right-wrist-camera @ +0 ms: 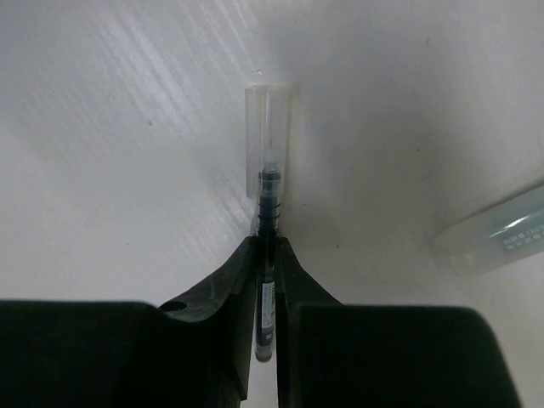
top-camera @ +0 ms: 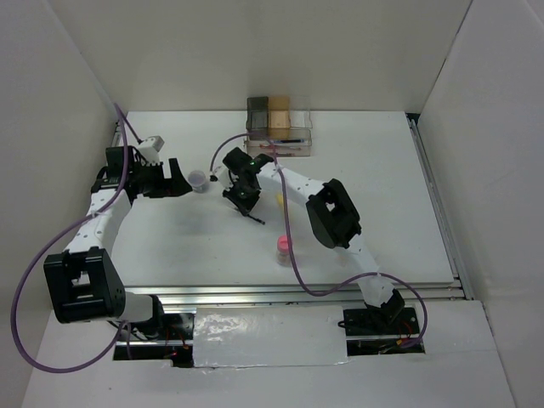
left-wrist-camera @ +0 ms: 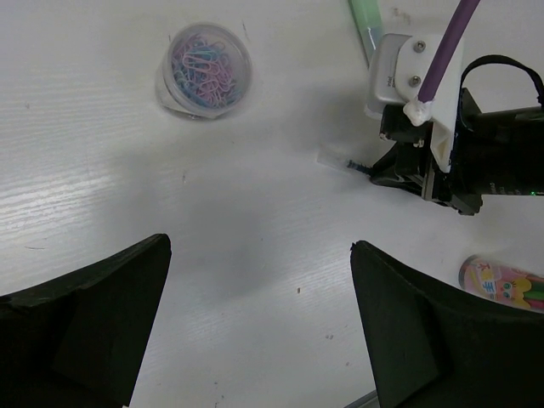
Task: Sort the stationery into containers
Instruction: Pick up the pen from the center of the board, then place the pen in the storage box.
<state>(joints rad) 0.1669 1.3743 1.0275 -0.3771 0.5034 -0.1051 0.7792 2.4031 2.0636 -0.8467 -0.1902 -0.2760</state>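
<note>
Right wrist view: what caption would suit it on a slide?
Right gripper pinching a dark pen with a clear cap, white table behind; a pale pen lies at right.

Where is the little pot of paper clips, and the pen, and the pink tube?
pot of paper clips (left-wrist-camera: 181,108), left wrist view, on its clear side wall.
pen (right-wrist-camera: 266,200), right wrist view, on its dark barrel below the clear cap.
pink tube (top-camera: 284,246), top view, on its middle.
</note>
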